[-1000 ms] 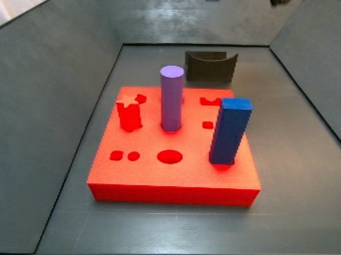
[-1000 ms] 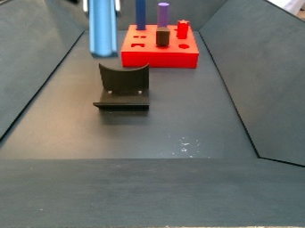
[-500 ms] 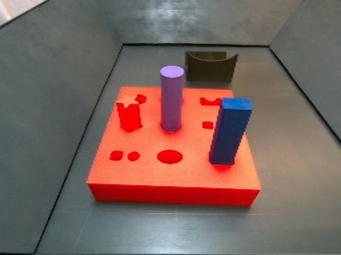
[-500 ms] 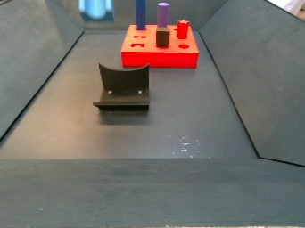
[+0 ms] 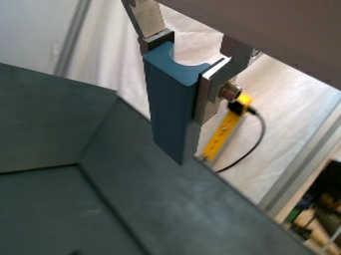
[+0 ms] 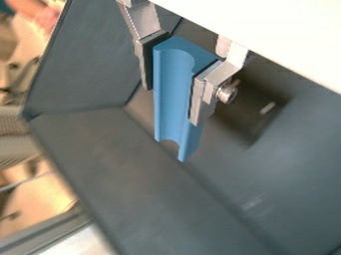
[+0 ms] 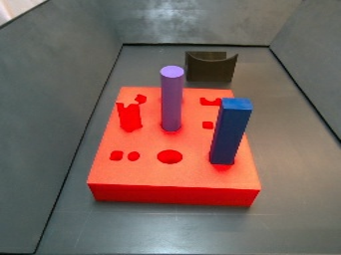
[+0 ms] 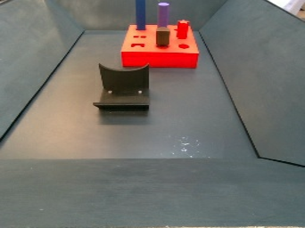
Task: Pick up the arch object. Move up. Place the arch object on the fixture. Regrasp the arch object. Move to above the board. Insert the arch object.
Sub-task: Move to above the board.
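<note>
In both wrist views the gripper point(image 5: 184, 62) is clamped on the arch object point(image 5: 170, 105) — a dull blue-grey elongated block hanging down between its 2 silver fingers point(image 6: 201, 92), clear of the floor; neither side view shows them; the dark fixture point(image 8: 123, 86) stands empty, the red board point(image 7: 170, 149) beyond it.
</note>
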Available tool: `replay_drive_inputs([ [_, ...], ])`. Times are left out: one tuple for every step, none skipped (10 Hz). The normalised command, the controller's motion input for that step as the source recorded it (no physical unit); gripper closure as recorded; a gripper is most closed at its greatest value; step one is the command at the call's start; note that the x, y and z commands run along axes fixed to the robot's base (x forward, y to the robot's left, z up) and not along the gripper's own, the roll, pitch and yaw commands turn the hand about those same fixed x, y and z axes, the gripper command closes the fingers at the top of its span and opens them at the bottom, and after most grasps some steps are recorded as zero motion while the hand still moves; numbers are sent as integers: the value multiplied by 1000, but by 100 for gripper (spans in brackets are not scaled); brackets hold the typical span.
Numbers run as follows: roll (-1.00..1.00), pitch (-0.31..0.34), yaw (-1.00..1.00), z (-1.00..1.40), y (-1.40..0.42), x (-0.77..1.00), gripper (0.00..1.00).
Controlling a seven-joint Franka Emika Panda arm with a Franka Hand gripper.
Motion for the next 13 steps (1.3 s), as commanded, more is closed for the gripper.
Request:
replay_drive_inputs([
  [-1000, -20, -82, 93, -1000, -430, 100],
  [-1000, -16, -88, 96, -1000, -430, 100],
  [-1000, -13, -89, 100, -1000, -435, 100],
  [-1000, -14, -90, 96, -1000, -440, 100],
  [-1000, -16, -89, 95, -1000, -449, 100],
  [-1000, -19, -90, 100, -1000, -460, 100],
  [-1000, -28, -85, 95, -1000, -477, 100],
  [-992, -40, -82, 90, -1000, -490, 100],
  [-744, -45, -57, 96, -1000, -504, 100],
  [-440, -49, -25, 73, -881, -467, 100],
  [-277, -51, -15, 49, -599, -327, 100],
  [-207, -48, -4, 31, -428, -240, 100],
  [-111, -28, 1, 9, -170, -106, 100],
])
